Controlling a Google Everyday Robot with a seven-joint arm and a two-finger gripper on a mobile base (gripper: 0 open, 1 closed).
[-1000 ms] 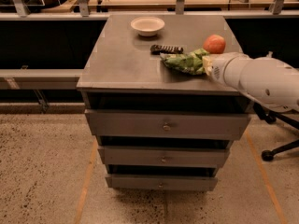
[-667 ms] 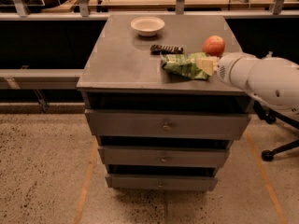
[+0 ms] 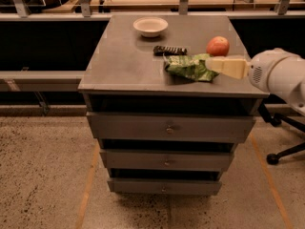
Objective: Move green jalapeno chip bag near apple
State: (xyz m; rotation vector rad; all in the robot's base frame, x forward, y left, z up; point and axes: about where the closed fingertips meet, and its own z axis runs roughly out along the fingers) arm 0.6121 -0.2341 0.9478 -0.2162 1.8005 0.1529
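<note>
The green jalapeno chip bag (image 3: 188, 67) lies crumpled on the grey cabinet top (image 3: 124, 61), towards the front right. The red-orange apple (image 3: 218, 46) stands just behind the bag's right end, a small gap away. My gripper (image 3: 213, 65) reaches in from the right above the table top, and its cream tip is above the bag's right end, just in front of the apple. The white arm housing (image 3: 279, 75) hangs past the cabinet's right edge.
A small dark wrapped bar (image 3: 170, 50) lies just behind the bag. A shallow white bowl (image 3: 150, 26) stands at the back centre. The cabinet has three drawers (image 3: 167, 127) below. An office chair base (image 3: 286, 154) stands on the floor at the right.
The arm has drawn back to the right. The bag has stayed about where it was.
</note>
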